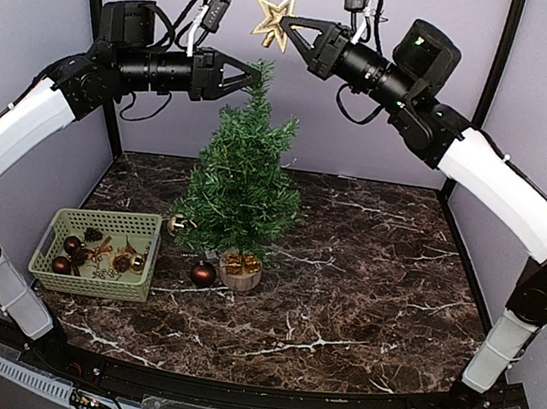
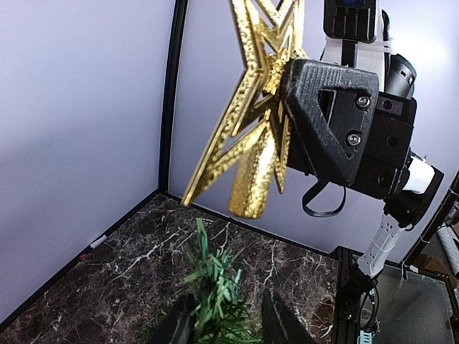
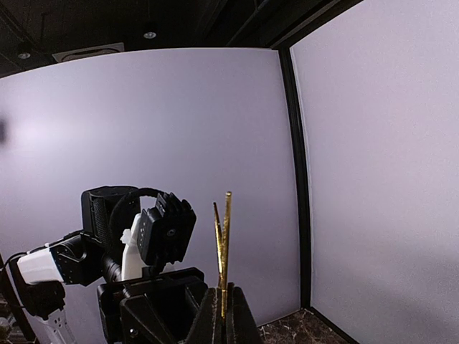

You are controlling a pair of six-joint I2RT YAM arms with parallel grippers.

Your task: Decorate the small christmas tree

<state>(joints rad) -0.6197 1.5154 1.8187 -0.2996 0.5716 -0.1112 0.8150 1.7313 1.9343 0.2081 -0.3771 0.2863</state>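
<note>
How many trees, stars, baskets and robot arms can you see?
tree: 1
star: 1
basket: 1
arms: 2
Total: 5

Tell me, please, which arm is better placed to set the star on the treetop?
The right: the right hand is shut on the gold star, just above the tree. The left hand only brackets the treetop.

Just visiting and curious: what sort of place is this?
Probably a robot test booth: plain pale wall panels in black frames, a dark marble-patterned tabletop, white-and-black left arm and right arm.
</note>
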